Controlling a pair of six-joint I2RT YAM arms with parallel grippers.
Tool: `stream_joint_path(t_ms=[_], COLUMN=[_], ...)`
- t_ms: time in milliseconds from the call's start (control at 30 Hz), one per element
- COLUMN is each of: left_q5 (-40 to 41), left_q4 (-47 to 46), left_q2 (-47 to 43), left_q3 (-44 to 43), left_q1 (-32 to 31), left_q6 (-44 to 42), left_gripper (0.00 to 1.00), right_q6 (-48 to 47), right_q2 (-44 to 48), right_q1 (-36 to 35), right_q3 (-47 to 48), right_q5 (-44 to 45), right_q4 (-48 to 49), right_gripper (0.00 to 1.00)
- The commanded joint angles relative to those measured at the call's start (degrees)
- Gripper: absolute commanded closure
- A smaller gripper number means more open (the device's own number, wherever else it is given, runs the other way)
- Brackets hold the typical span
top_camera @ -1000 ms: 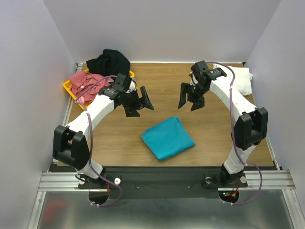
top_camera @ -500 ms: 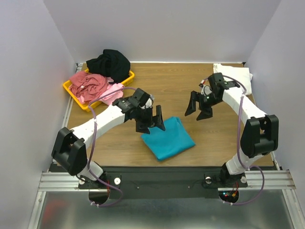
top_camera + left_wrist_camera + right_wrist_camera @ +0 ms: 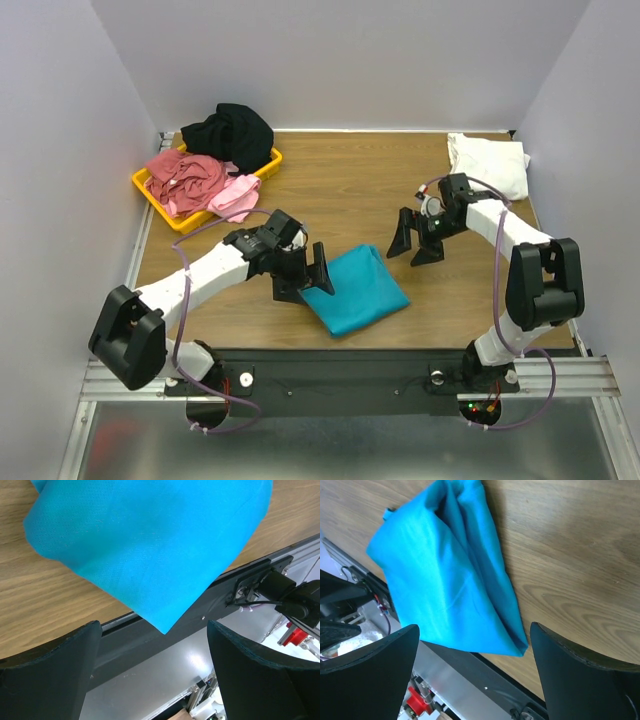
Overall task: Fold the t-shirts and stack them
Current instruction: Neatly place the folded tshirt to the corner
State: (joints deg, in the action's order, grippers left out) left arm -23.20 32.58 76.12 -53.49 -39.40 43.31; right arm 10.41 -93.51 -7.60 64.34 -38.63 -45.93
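A folded teal t-shirt lies on the wooden table near its front edge; it fills the top of the left wrist view and shows in the right wrist view. My left gripper is open and empty, low at the shirt's left edge. My right gripper is open and empty, just beyond the shirt's right corner. A white t-shirt lies folded at the back right. A black t-shirt, a dusty red one and a pink one are heaped at the yellow tray.
The yellow plastic tray stands at the back left with the shirts piled in and over it. Grey walls close the table on three sides. A black bar and metal rail run along the front edge.
Both arms have come down and inward toward the teal shirt. The left gripper moved from near the tray to the shirt's left edge. The right gripper dropped toward the shirt's right side.
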Motion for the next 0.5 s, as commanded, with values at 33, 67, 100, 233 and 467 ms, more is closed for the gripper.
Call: stream_joint_path(t_ms=[33, 67, 100, 233, 467], left_q5=[-1.58, -1.76, -2.11, -3.43, -3.34], left_q4=[-5.85, -6.99, -7.78, -9.73, -9.73], left_q2=[0.34, 0.70, 0.96, 4.12, 8.25], left_q3=[2.78, 3.04, 3.57, 4.19, 3.05], left_q1=[-0.51, -0.51, -0.51, -0.59, -0.77], left_q6=[1.25, 1.34, 1.34, 0.29, -1.91], left_gripper=[0.01, 0.01, 0.01, 0.01, 0.01], right_q6=[-1.80, -1.89, -1.89, -2.15, -2.86], right_q2=[-0.53, -1.05, -1.58, -3.77, -5.71], right_q1=[-0.23, -0.23, -0.14, -0.23, -0.75], right_q3=[-2.11, -2.28, -2.55, -3.43, -5.27], right_q5=[-0.83, -1.35, -1.71, -3.55, -3.91], right_q4=[5.68, 5.94, 6.29, 9.19, 11.30], right_gripper=[0.02, 0.02, 0.02, 0.02, 0.02])
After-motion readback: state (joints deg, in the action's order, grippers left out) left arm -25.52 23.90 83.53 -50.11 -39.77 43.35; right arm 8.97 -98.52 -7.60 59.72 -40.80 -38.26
